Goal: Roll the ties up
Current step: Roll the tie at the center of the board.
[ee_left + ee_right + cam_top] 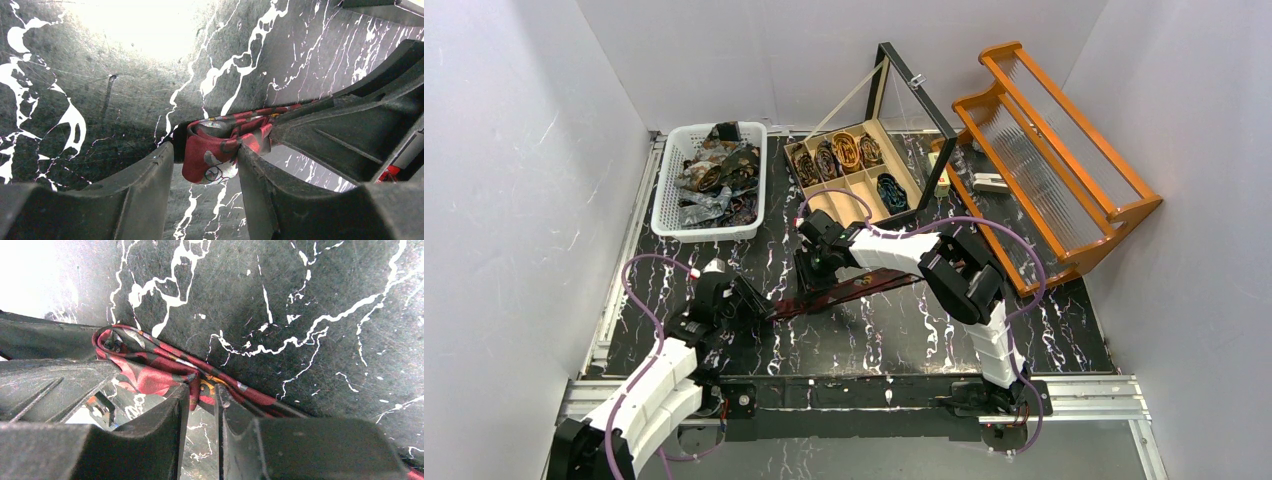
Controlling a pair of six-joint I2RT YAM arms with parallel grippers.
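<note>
A dark red patterned tie (864,285) lies as a flat strip across the black marbled table, its left end curled into a small loop (215,150). My left gripper (759,305) sits at that end. Its jaws (205,149) stand open around the loop, which touches the right finger while a small gap shows at the left finger. My right gripper (809,272) comes in from the other side and is shut (202,392) on a fold of the same tie (150,375), just behind the loop. The two grippers are nearly touching each other.
A white basket (664,190) with several loose ties stands at the back left. A wooden compartment box (902,172) with its glass lid (914,110) raised holds several rolled ties (844,152). An orange rack (1054,150) lies at the right.
</note>
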